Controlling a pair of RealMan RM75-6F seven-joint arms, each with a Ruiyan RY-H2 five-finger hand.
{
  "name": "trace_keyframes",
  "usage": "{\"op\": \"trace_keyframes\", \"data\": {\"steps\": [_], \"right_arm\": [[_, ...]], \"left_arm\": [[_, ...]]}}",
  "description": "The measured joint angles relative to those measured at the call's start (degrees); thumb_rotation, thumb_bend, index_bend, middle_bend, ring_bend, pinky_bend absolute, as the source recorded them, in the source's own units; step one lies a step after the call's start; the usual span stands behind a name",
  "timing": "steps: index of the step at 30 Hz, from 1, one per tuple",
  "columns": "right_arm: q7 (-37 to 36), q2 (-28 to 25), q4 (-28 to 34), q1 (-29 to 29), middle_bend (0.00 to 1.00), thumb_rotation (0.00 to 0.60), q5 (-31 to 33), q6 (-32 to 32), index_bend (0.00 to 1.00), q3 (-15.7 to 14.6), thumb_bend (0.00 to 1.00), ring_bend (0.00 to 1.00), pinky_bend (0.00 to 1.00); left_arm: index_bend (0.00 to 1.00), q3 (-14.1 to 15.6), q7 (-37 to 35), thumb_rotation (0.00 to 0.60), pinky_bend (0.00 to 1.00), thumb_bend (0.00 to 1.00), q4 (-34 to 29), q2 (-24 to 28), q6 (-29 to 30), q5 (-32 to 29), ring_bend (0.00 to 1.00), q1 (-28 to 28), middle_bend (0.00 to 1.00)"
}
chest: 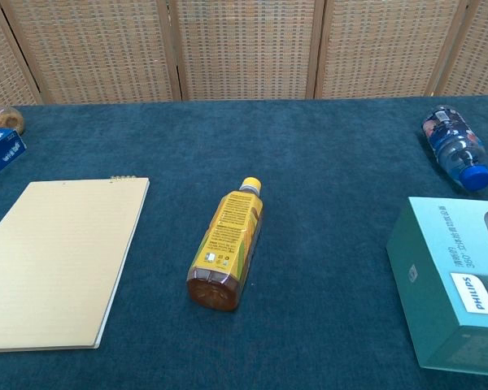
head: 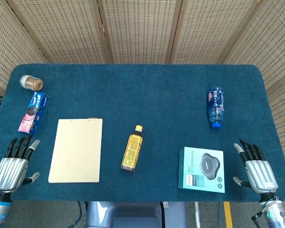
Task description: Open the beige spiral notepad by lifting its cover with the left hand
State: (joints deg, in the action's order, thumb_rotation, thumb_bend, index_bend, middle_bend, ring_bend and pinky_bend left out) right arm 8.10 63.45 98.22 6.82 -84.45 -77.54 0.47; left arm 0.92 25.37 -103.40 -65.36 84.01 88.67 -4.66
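Two hands hover at the near edge of the blue table (head: 147, 85), one at each corner. The left hand (head: 12, 166) hovers palm down with fingers straight and slightly apart, holding nothing, just beside the notepad (head: 77, 149) but not touching it. The right hand (head: 256, 168) hovers the same way, empty, near a teal box (head: 202, 169). The notepad is flat and closed, its spiral edge at the far side, between the left hand and a yellow-capped bottle (head: 131, 148) lying on its side. Beyond the notepad sit a blue packet (head: 33, 112) and a jar (head: 32, 83). A water bottle (head: 215, 107) lies far right, well apart.
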Motion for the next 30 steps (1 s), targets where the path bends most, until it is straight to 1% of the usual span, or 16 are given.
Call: {"op": "trace_keyframes", "data": {"steps": [20,30], "right_arm": [[0.6,0.2,0.2,0.1,0.0,0.6,0.0,0.1,0.0,0.0,0.0,0.0,0.0],[0.5,0.1,0.1,0.1,0.0,0.6,-0.1,0.2,0.0,-0.1,0.0,0.0,0.0]], "left_arm": [[0.0,0.1,-0.8,0.6,0.0,0.0,0.6,-0.3,0.1,0.7,0.0,-0.1,0.0],[0.0,0.5,-1.0,0.6,0.0,0.0,0.9,-0.9,0.3,2.2,0.0,-0.1,0.0]]}}
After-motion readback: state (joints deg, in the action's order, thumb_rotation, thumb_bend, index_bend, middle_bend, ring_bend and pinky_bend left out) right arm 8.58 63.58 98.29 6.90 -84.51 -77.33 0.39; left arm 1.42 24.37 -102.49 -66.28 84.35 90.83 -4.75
